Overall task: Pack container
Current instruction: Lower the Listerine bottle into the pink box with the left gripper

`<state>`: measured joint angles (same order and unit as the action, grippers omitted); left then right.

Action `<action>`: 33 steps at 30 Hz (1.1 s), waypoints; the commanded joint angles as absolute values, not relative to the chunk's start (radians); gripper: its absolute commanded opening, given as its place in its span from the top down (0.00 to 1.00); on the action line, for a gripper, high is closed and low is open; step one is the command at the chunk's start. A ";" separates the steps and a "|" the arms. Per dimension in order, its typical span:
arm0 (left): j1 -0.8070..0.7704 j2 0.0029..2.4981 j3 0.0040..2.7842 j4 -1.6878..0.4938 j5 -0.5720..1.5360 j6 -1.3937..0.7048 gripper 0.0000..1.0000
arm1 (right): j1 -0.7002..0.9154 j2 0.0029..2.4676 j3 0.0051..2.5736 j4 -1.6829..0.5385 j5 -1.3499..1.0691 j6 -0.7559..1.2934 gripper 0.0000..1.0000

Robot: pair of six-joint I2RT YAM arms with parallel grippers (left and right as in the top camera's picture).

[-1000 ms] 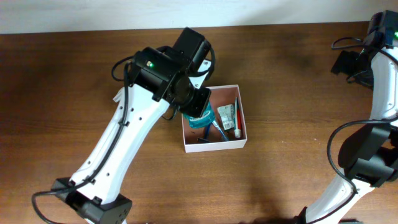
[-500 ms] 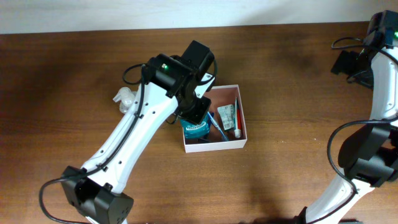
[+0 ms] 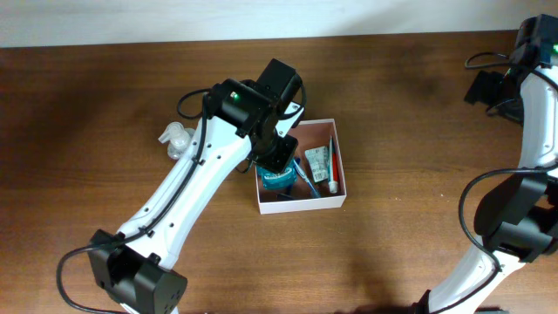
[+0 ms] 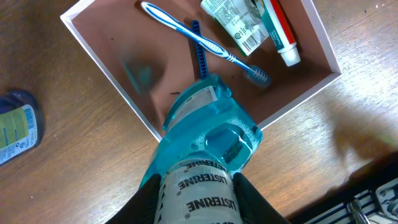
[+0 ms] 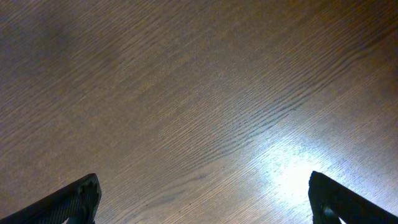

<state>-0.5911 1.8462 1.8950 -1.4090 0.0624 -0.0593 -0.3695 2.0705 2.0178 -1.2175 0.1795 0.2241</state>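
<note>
**Holding a bottle over the box**

The left claw [image 4: 196,208] pinches a teal bottle [image 4: 208,124]. The bottle's long side points from the claw down into the box [image 4: 106,70], which sits right under it, by the near wall. A toothbrush [image 4: 199,38] and toothpaste [image 4: 278,28] lie deeper in. The claw hides the bottle's top. Far off, the right claw [image 5: 200,186] is spread wide over the table [image 5: 199,93].

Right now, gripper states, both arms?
Left gripper: closed on the teal mouthwash bottle.
Right gripper: open, holding nothing.
</note>
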 commanded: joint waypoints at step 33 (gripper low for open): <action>-0.616 1.980 1.898 -1.452 0.056 -0.006 0.77 | -0.368 2.067 2.023 -1.214 0.192 0.218 0.02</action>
